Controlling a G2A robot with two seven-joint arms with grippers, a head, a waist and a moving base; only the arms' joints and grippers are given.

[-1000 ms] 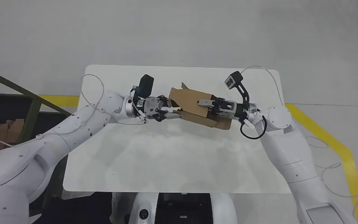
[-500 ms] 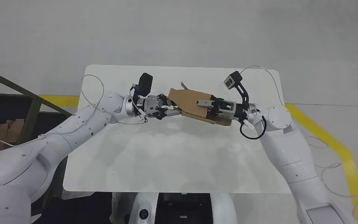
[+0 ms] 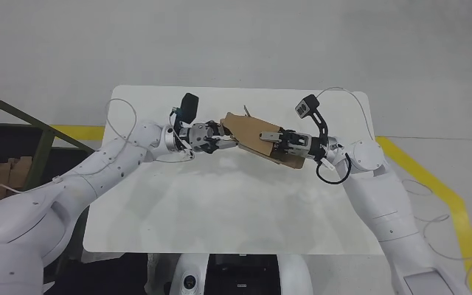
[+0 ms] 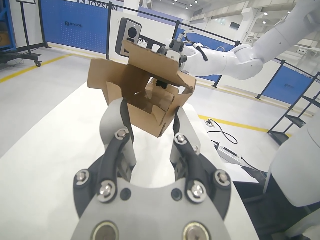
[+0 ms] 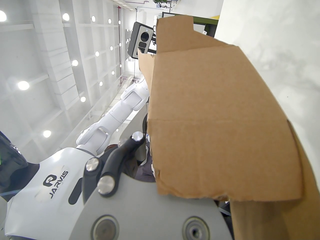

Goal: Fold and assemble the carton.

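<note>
A brown cardboard carton hangs above the middle of the white table, partly opened, with loose flaps. My right gripper is shut on the carton's top panel, which hides most of its fingers; one finger shows inside the carton from the far side. My left gripper is open at the carton's opposite end. Its two fingertips straddle the lower near corner of the carton, close to the side walls. The carton's open inside faces the left wrist.
The bare tabletop spreads below and in front of both arms. Past the table's right edge, cables and a power brick lie on the floor. Blue partition panels stand behind the table.
The left gripper has shifted slightly toward the table's far side along the carton's end. The carton has tilted and its left flap has folded flatter. The right gripper kept its hold.
</note>
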